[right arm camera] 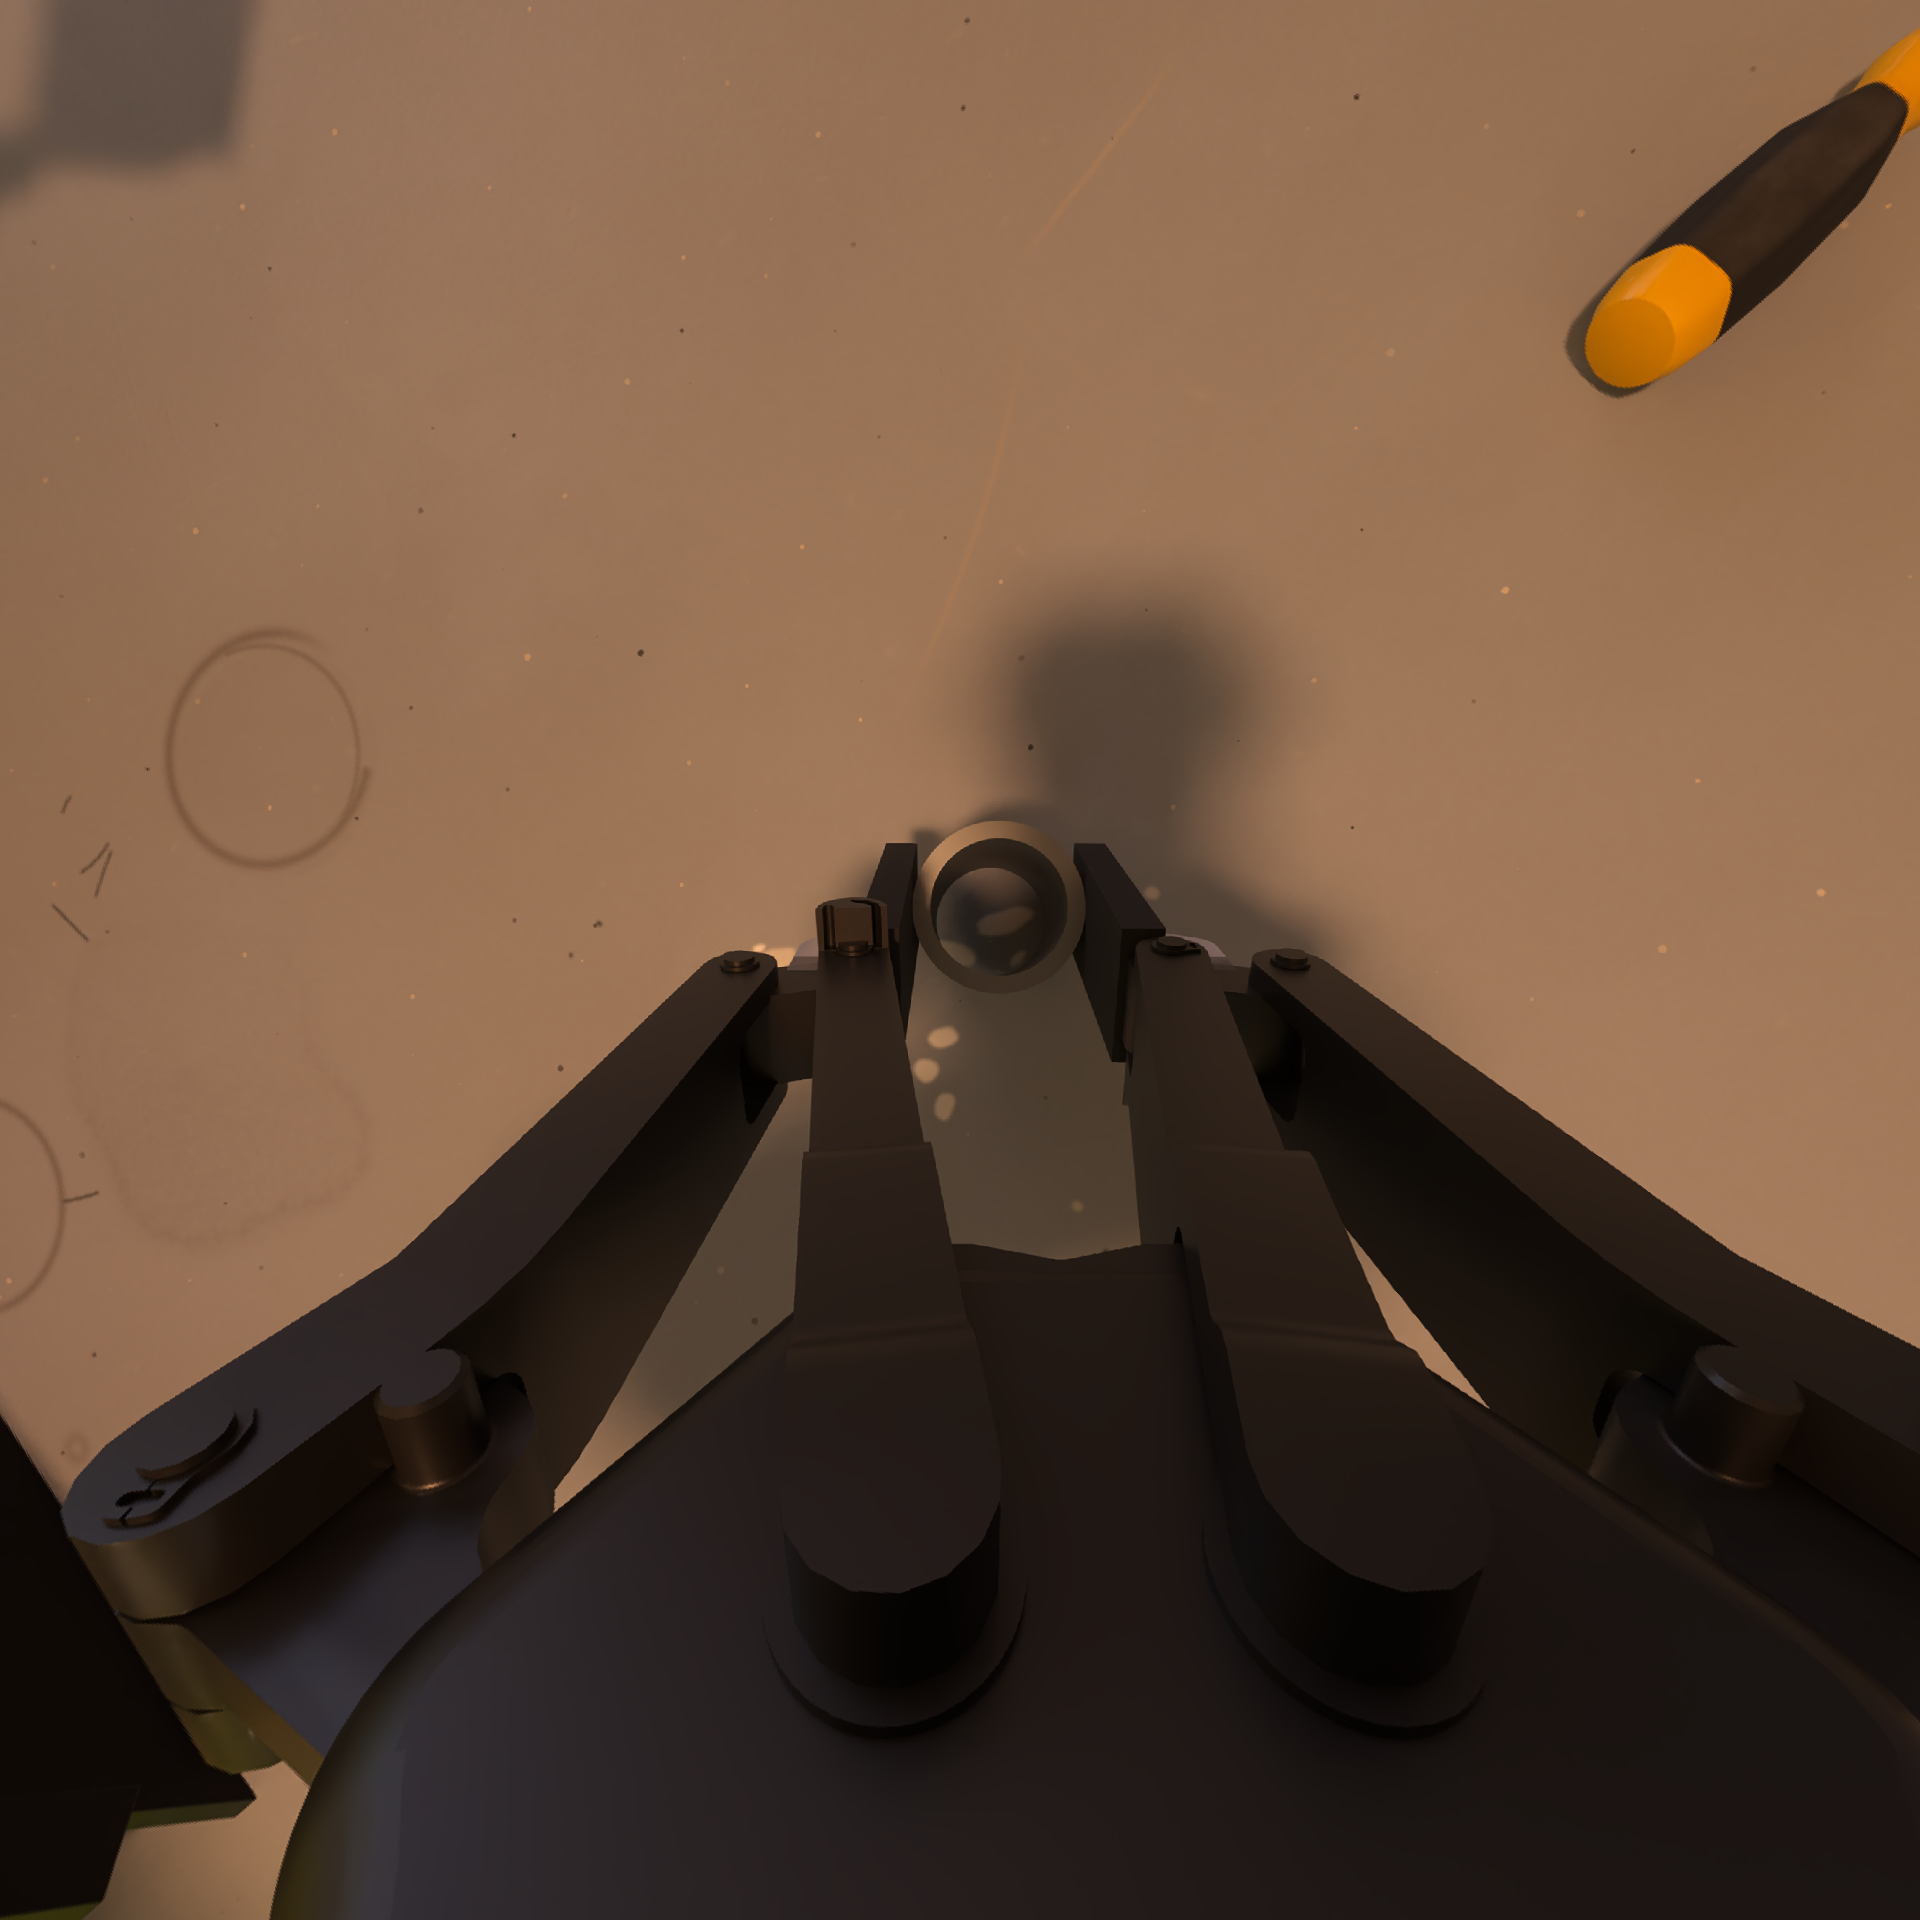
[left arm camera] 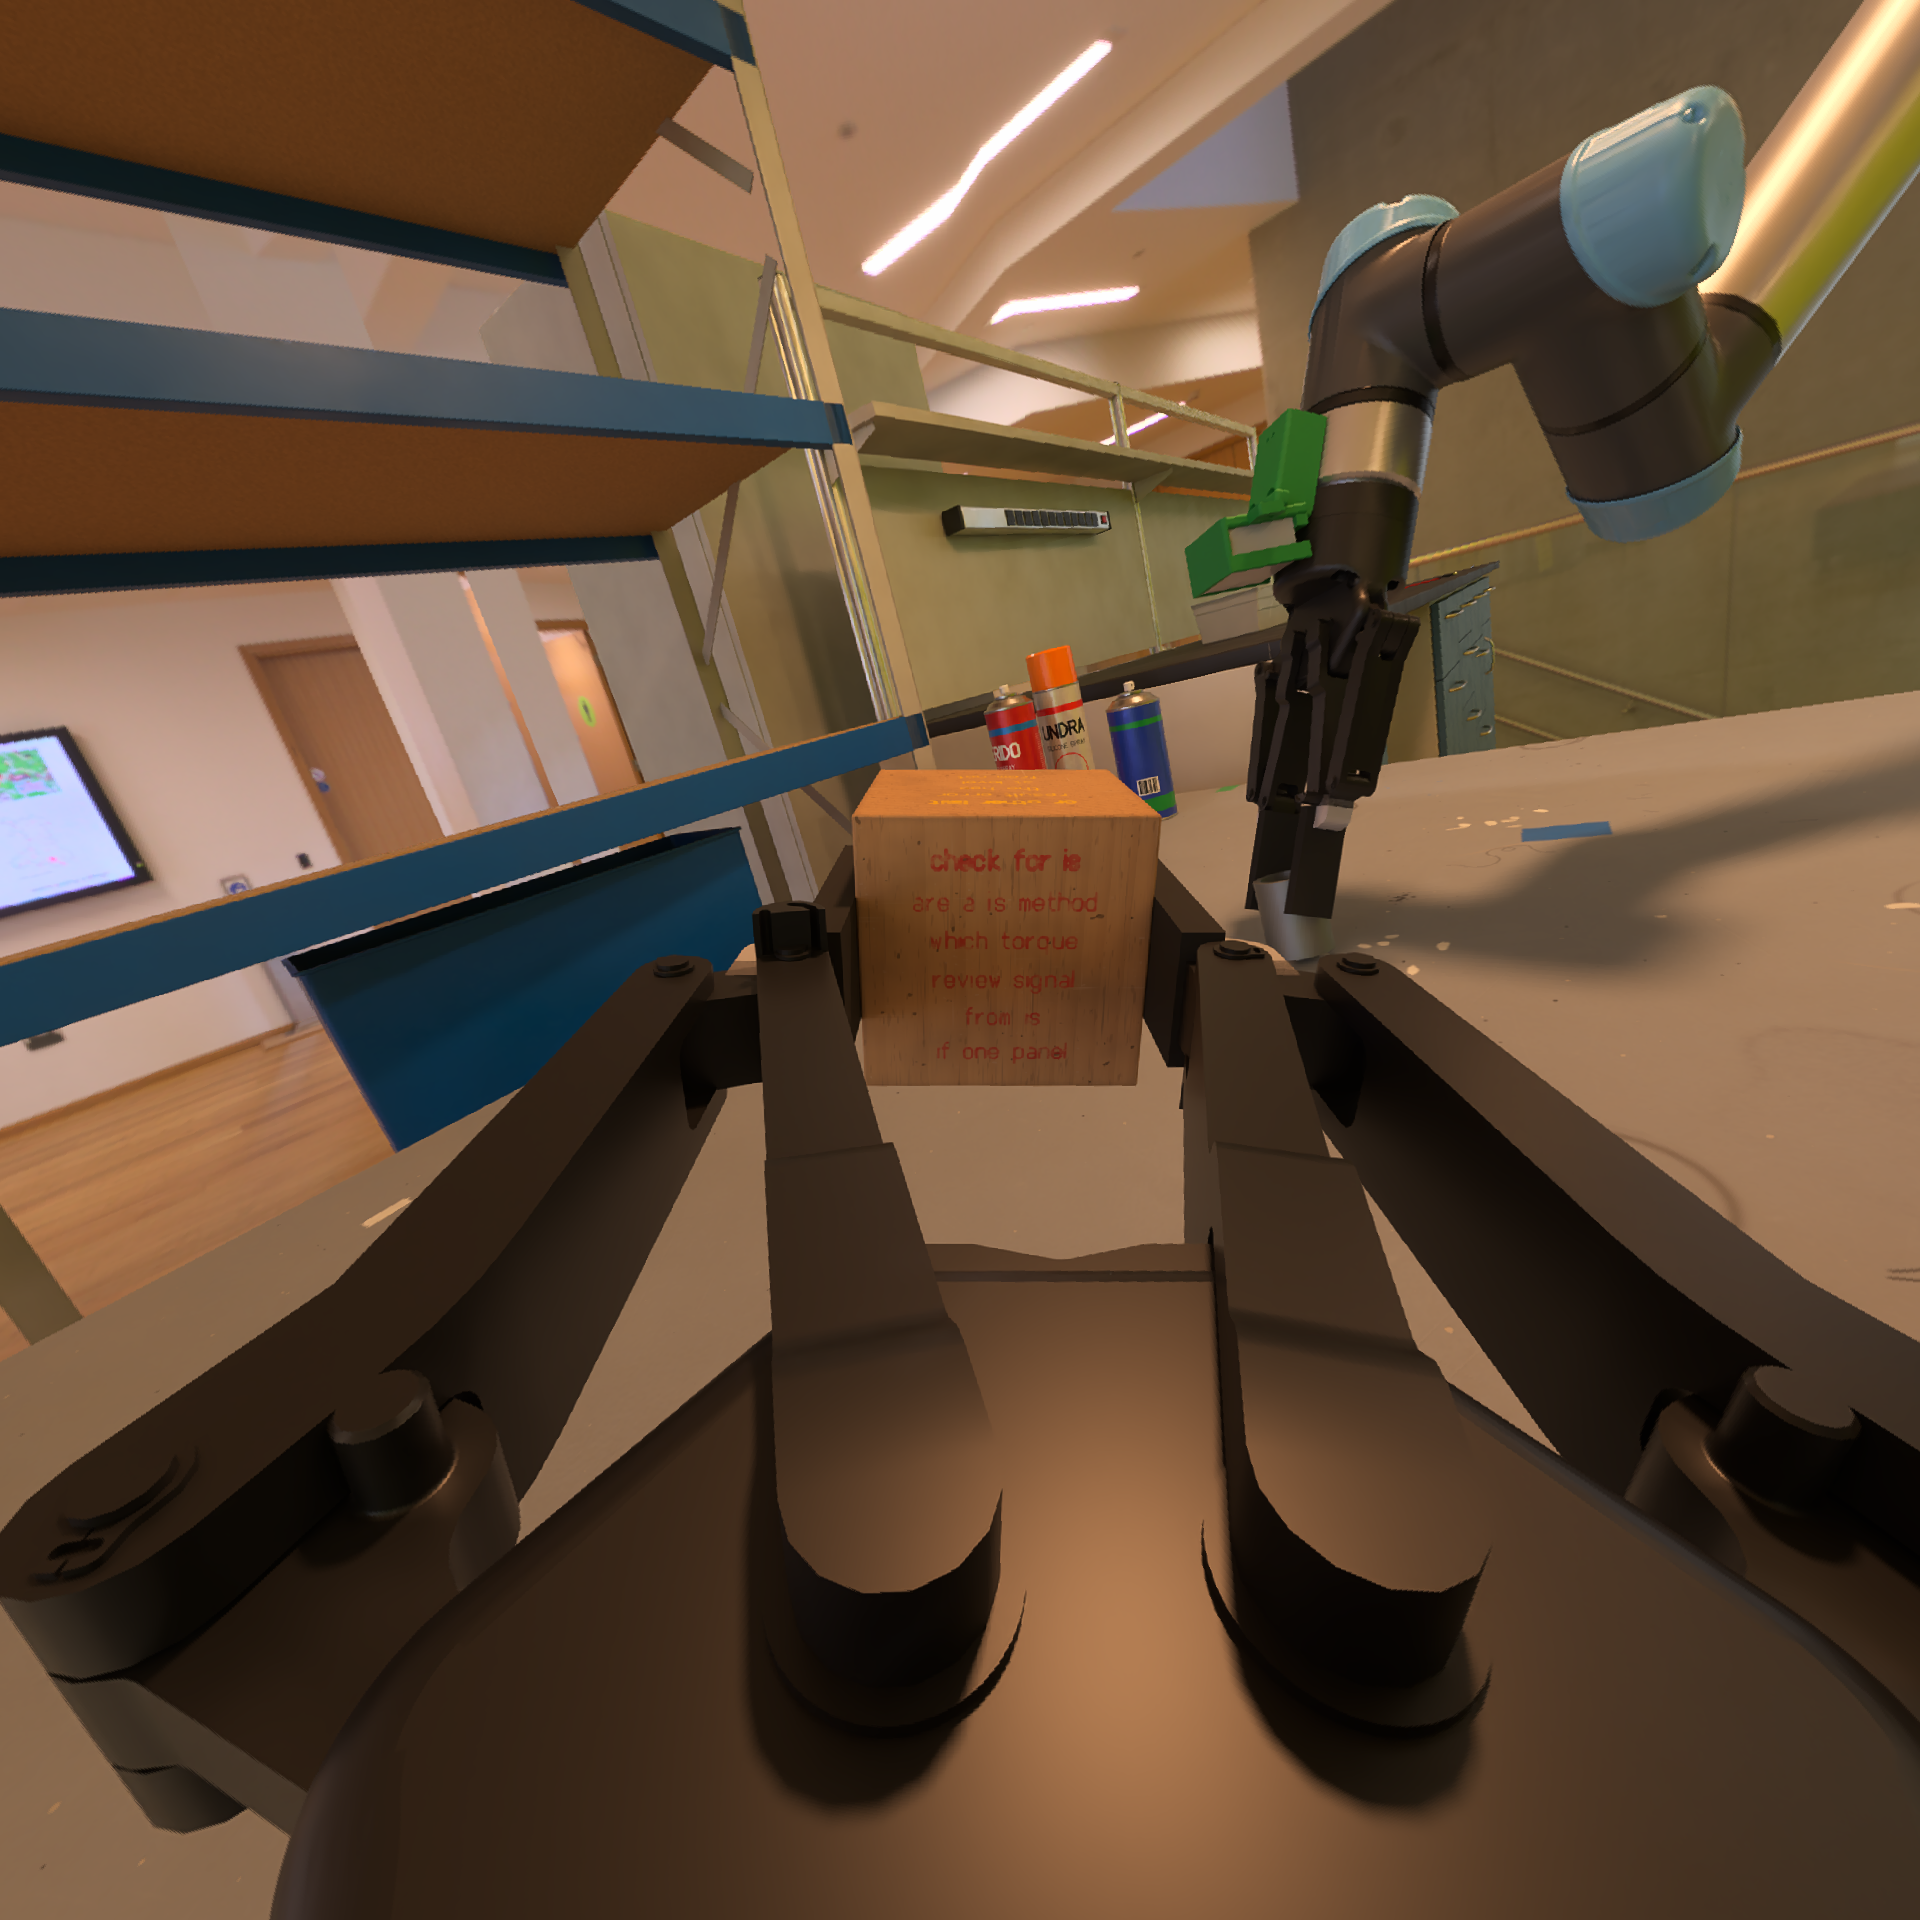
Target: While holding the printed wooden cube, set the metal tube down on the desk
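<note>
The left end effector point(left arm camera: 1003, 935) is closed on the printed wooden cube point(left arm camera: 1006, 940), a pale, grained block with red lettering on its faces, clamped on both sides and held clear above the grey, paint-flecked desk point(left arm camera: 1662, 1039). The right end effector point(right arm camera: 997, 914) is closed to a narrow gap around the short grey metal tube point(right arm camera: 997, 906), a smooth, thick-walled hollow cylinder held upright, bore in line with the fingers. In the left wrist view the tube's lower end sits at or just above the desk; contact cannot be confirmed.

Risks, as judged from here:
- The tube is round and smooth between flat pads. If released before its end seats flat, it may tip and roll.
- Pressing down further against the hard desk could shift the tube upward in the grip or tilt it.
- The two end effectors stand near each other. A careless withdrawal of the right arm could brush the left, and a jolt could loosen the cube.
- The cube's flat wooden faces offer good purchase; slip appears unlikely unless the grip relaxes.

Also noted: a tool handle in black and orange point(right arm camera: 1745, 223) lying on the desk well apart from the tube, three spray cans point(left arm camera: 1081, 732) standing beyond the cube, and blue-framed shelving with brown boards point(left arm camera: 416, 436) beside the desk.
</note>
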Motion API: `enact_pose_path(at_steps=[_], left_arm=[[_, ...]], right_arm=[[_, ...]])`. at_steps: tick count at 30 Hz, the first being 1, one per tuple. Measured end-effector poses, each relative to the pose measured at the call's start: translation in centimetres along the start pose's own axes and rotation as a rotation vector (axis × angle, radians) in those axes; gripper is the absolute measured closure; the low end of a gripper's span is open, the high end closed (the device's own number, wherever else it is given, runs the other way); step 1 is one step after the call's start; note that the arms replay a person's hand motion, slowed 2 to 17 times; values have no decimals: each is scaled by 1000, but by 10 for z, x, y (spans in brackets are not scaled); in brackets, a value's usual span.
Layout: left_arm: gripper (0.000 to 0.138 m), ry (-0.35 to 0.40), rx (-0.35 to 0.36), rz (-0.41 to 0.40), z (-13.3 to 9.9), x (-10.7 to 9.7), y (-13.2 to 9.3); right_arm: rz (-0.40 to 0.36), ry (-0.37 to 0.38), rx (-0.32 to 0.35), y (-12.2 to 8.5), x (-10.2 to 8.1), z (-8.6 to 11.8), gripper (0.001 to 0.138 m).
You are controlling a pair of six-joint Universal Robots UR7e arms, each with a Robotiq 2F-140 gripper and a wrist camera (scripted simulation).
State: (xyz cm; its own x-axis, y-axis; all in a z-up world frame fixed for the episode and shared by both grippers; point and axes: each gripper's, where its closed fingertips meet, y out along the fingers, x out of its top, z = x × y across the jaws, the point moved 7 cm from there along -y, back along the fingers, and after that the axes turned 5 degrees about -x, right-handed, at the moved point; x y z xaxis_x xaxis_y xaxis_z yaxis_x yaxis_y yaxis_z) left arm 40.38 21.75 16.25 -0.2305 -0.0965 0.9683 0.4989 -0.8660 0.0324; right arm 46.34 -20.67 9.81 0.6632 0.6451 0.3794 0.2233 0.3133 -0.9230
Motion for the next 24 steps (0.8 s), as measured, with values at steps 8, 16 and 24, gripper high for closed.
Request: enact_pose_path(at_steps=[8, 16, 24], left_arm=[[78, 10, 2, 4, -1, 0, 0], [78, 16, 2, 8, -2, 0, 1], [78, 18, 0, 11, -2, -1, 1]], right_arm=[[-4, -14, -1, 0, -1, 2, 99], [2, -7, -4, -1, -2, 1, 99], [6, -3, -6, -1, -2, 2, 99]])
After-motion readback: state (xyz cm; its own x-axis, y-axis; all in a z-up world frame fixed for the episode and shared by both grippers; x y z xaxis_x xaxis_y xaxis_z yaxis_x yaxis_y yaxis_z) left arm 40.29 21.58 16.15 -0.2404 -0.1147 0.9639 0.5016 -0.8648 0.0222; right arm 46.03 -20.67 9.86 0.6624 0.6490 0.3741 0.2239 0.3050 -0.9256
